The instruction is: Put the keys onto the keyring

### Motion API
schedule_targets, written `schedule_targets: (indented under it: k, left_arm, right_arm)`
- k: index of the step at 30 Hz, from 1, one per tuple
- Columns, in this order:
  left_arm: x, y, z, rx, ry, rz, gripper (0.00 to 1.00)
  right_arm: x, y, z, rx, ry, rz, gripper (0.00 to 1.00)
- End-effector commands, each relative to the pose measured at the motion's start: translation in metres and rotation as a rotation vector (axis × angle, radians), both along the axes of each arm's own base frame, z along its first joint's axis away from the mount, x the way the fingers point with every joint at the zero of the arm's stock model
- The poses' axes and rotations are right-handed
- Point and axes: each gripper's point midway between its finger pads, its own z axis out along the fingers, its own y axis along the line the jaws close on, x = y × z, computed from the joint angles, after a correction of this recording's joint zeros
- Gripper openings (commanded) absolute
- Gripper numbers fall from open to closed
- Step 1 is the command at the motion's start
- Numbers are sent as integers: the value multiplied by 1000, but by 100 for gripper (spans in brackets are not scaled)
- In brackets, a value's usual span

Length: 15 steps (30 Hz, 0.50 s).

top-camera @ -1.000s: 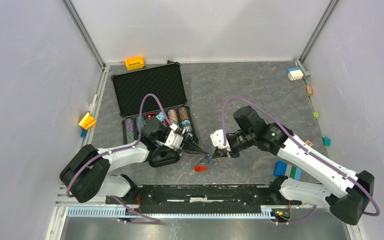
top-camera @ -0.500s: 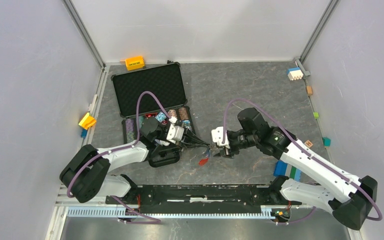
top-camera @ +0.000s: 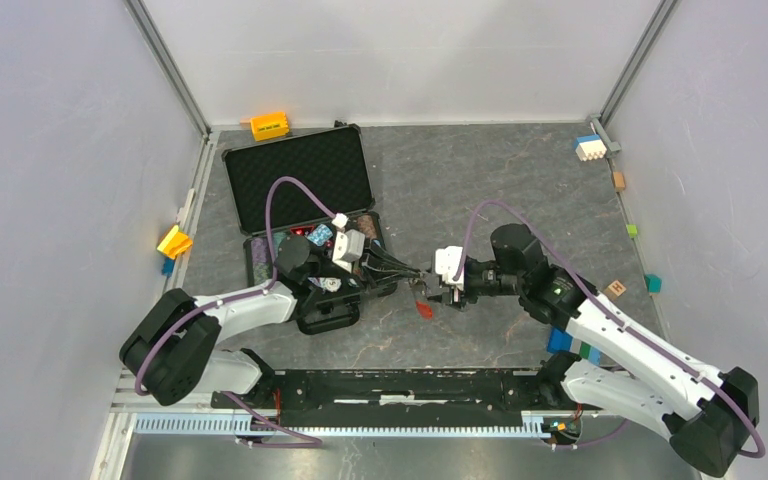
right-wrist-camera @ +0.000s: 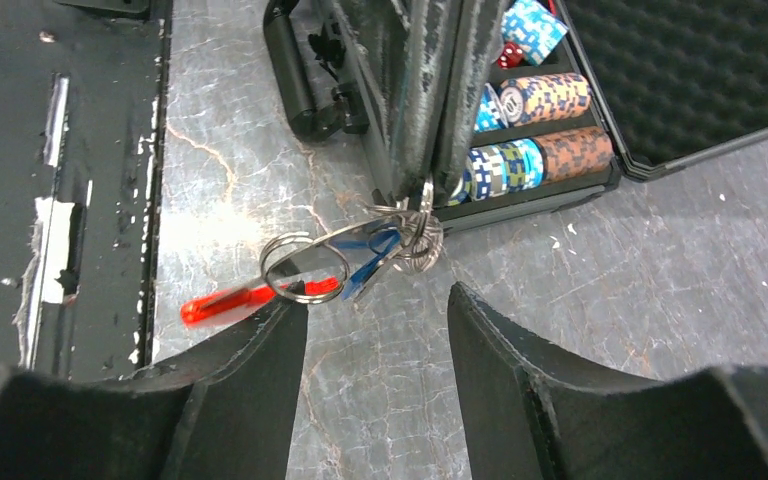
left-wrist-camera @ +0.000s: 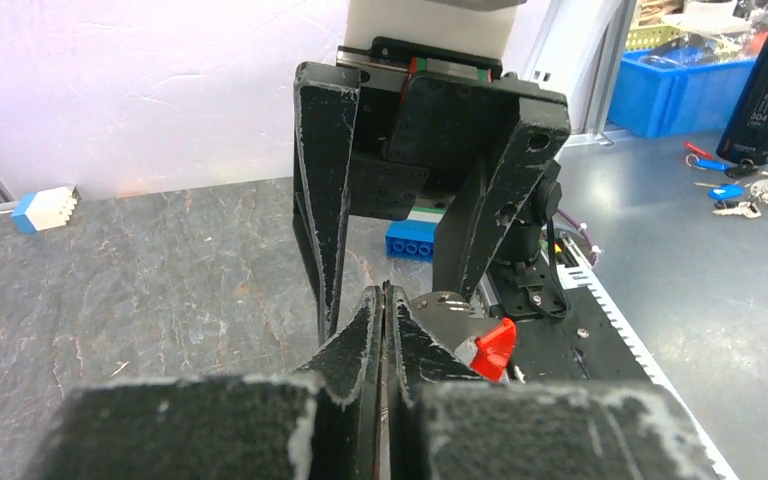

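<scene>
Silvery keyring with red-headed key pinched in shut left fingers [right-wrist-camera: 422, 150], held just off right edge of open black poker-chip case [right-wrist-camera: 600, 175]. Tiny blue-headed key [right-wrist-camera: 370, 262] seen hanging among rings. Right fingers [right-wrist-camera: 490, 340] spread wide (nothing gripped), directly facing; keyring's long axis judged to lie across their gap.

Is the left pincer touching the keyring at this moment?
Touching. The right wrist view shows the left pincer shut, its fingertips pinching the silvery rings of the keyring.

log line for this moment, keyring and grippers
left gripper: shut on keyring | right gripper: open, facing keyring | blue key: at the rings | red key: on keyring
</scene>
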Motion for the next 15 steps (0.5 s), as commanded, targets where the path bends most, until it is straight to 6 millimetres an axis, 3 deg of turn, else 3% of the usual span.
schedule_targets:
  k: [1, 7, 15]
  left_arm:
    - [4, 1, 20, -70, 13, 20, 2]
    - [3, 1, 22, -75, 15, 16, 2]
    - [3, 1, 21, -75, 14, 15, 2]
  right_arm:
    - [16, 6, 16, 83, -50, -57, 58]
    - [16, 12, 9, 103, -31, -36, 55]
    - [13, 15, 8, 124, -27, -13, 42]
